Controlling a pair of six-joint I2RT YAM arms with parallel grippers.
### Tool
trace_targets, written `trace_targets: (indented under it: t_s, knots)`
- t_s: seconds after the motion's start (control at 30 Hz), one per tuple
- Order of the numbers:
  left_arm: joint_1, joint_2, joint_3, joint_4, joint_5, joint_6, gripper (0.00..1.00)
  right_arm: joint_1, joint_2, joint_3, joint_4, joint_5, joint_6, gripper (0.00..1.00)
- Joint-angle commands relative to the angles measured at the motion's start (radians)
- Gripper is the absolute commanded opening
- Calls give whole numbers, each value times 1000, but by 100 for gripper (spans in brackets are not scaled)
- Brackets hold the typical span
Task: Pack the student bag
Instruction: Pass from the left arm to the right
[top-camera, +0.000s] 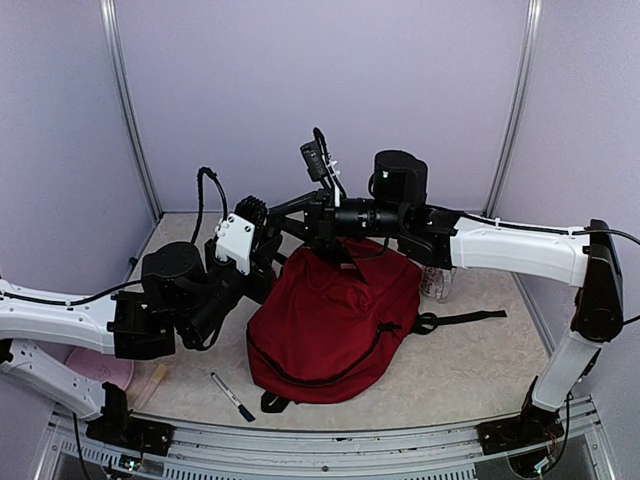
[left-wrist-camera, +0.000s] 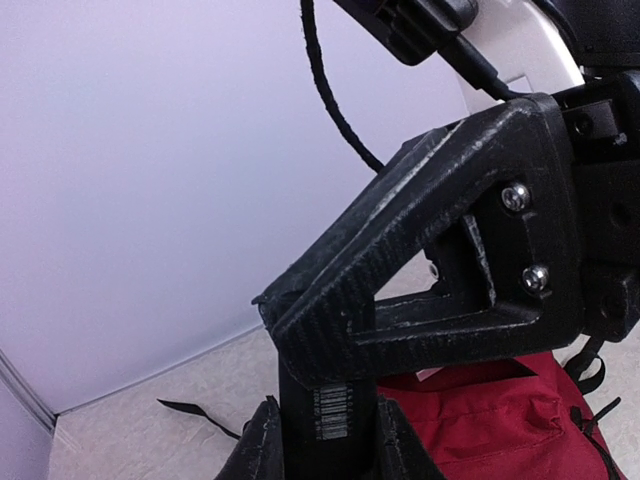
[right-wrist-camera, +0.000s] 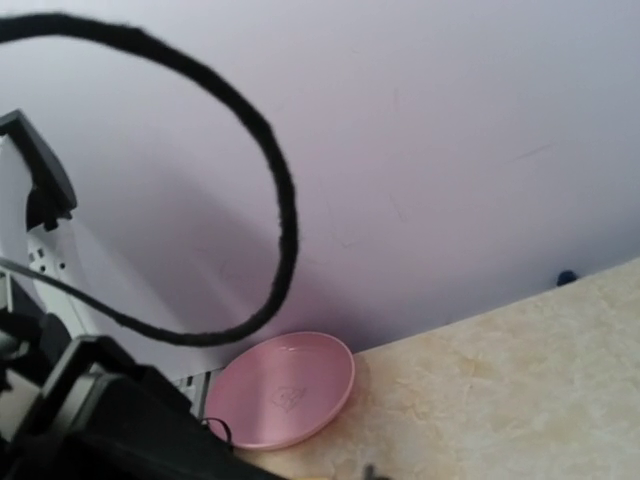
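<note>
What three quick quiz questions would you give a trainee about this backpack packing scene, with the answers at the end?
1. True or false: the student bag is blue.
2. What lies on the table near the bag's front left corner, toward the arm bases? A) a pen B) a pair of scissors C) a cup
3. Fill in: the round dish by the wall, seen in the right wrist view, is ___ in colour.

Key: 1 false, it is dark red; 2 A; 3 pink.
</note>
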Motion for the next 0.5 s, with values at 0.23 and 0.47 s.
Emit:
trace_targets:
  t_s: [0.23,0.47]
  knots:
    - [32,-5,39,-187,192,-204,91,-30,-62,-10,-146,21,-133,0]
    - [290,-94,-164,-251,701,-589,96,-41,-100,-36,-433,266,-483,0]
